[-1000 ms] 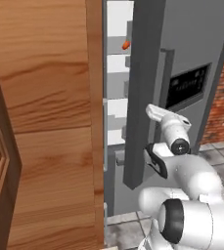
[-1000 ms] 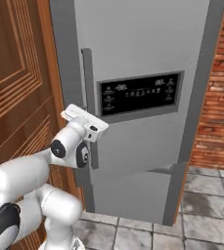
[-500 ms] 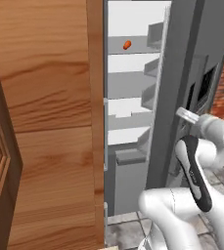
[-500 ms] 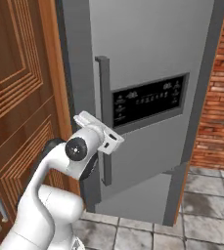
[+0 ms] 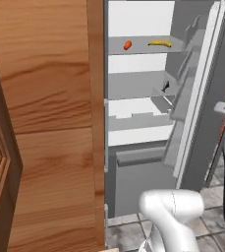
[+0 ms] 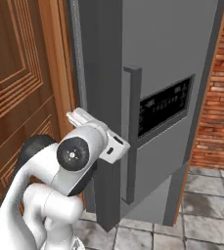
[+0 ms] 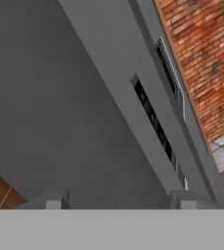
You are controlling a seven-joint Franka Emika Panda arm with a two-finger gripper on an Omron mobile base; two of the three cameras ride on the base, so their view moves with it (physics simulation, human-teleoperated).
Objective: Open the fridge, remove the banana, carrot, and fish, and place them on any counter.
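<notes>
White arm links fill the near ground of both base views, and the gripper sits close against the outer face of the fridge door, by the long vertical handle. In the hand view its two finger tips stand well apart with only grey door panel between them, so the fingers look released and hold nothing.

Beyond the arm, the fridge stands with its door only partly open, so the opening step is still under way. On the top shelf, at about twelve o'clock in the left base view, the carrot lies just left of the banana, the two apart. Lower, at about one o'clock, the fish shows as a small dark shape near the door-side racks.

Next, by my judgement, the hand must come round the door edge and push the door wider open.

Whether the fish rests on a shelf or in a door rack I cannot tell. A brick wall stands at three o'clock in the right base view.
</notes>
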